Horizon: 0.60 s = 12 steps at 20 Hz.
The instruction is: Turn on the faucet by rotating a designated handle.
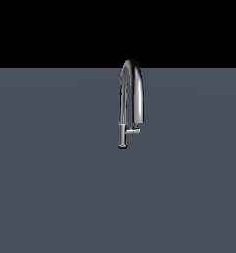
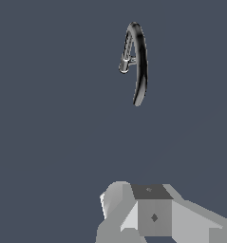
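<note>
The faucet (image 1: 132,89) is a shiny chrome gooseneck standing alone on the flat grey surface, its arched spout rising from a short cylindrical base (image 1: 122,136). The handle (image 1: 134,131), a stubby chrome lever, sticks out of the base toward the exterior view's right, beneath the spout's outlet. In the wrist view the faucet (image 2: 141,61) appears from above and well away, with the handle (image 2: 131,60) a small bright stub by the base. Grey blocky parts of my gripper (image 2: 148,213) fill that picture's edge, far from the faucet and touching nothing. How its jaws stand is unclear. The arm is absent from the exterior view.
A plain blue-grey floor (image 1: 55,188) spreads around the faucet on all sides. Black background lies beyond its far edge (image 1: 55,67).
</note>
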Motion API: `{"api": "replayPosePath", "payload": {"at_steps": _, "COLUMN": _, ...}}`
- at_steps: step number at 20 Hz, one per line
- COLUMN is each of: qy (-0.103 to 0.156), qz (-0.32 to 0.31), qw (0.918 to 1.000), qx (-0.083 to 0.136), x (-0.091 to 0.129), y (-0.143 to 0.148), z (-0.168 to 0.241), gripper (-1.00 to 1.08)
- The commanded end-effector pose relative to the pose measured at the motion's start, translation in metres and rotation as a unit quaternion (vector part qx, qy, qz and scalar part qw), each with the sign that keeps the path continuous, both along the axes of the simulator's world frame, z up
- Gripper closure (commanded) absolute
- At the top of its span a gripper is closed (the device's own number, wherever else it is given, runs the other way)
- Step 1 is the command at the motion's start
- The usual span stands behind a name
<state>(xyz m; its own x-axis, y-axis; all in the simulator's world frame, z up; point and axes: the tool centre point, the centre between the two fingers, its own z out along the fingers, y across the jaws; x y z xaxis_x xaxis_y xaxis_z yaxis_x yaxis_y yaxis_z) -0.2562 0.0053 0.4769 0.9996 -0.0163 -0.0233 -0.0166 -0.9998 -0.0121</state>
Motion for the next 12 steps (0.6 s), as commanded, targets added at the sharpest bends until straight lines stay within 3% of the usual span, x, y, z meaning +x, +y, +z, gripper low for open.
{"api": "replayPosePath", "payload": {"at_steps": 1, "qy": 0.0, "qz": 0.0, "qw": 1.0, "qx": 0.0, "x": 0.0, "y": 0.0, "z": 0.0, "gripper": 1.08}}
{"api": "replayPosePath", "payload": {"at_steps": 12, "qy": 0.019, "qz": -0.017, "qw": 0.9995, "qx": 0.017, "x": 0.016, "y": 0.0, "z": -0.002, "gripper": 1.08}}
